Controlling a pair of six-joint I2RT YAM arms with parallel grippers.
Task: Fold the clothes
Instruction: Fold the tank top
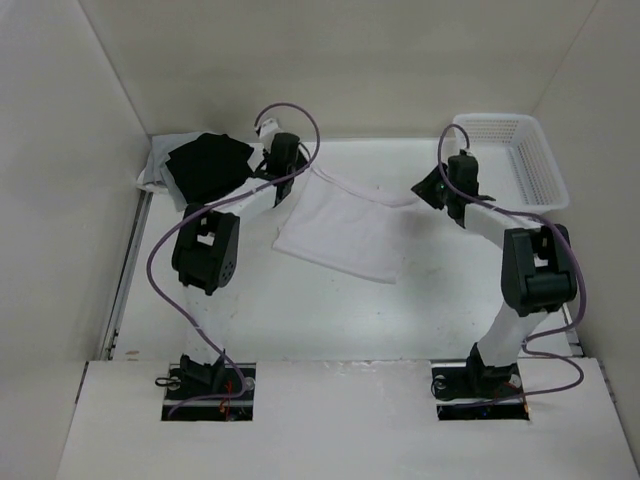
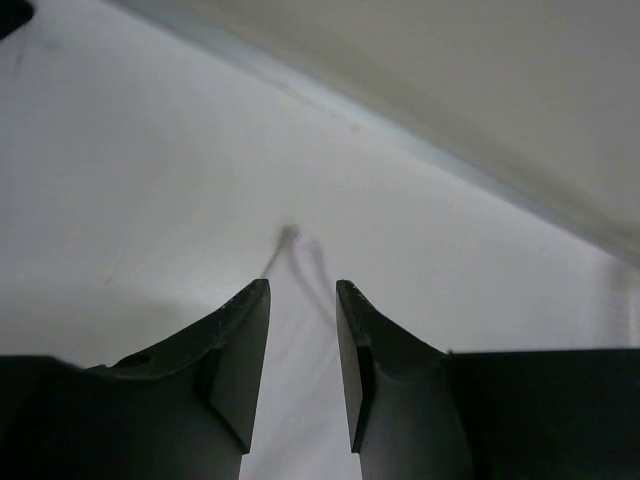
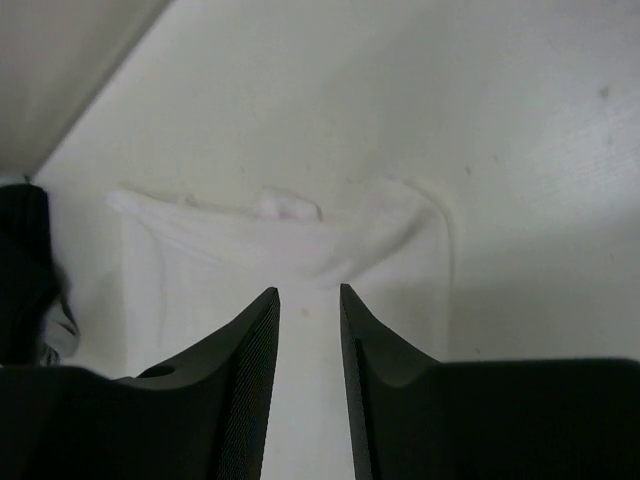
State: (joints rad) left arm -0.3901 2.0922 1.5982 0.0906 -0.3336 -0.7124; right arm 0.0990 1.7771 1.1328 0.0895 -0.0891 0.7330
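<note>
The clothes [image 1: 340,228], a thin white garment, lie as a flattened, slanted rectangle on the table between the two arms, with a narrow strip trailing right from the top edge. My left gripper [image 1: 290,165] hovers at the garment's far left corner. In the left wrist view its jaws [image 2: 302,285] stand open over white cloth [image 2: 290,350] with a small crease. My right gripper [image 1: 420,188] sits just right of the garment's far right end. In the right wrist view it [image 3: 309,290] is open, nothing between the fingers, and the garment [image 3: 290,250] lies ahead.
A black folded cloth [image 1: 205,165] rests on a grey cloth [image 1: 158,170] at the back left, close to my left gripper. The black cloth [image 3: 20,270] also shows in the right wrist view. A white basket [image 1: 520,155] stands at the back right. White walls enclose the table.
</note>
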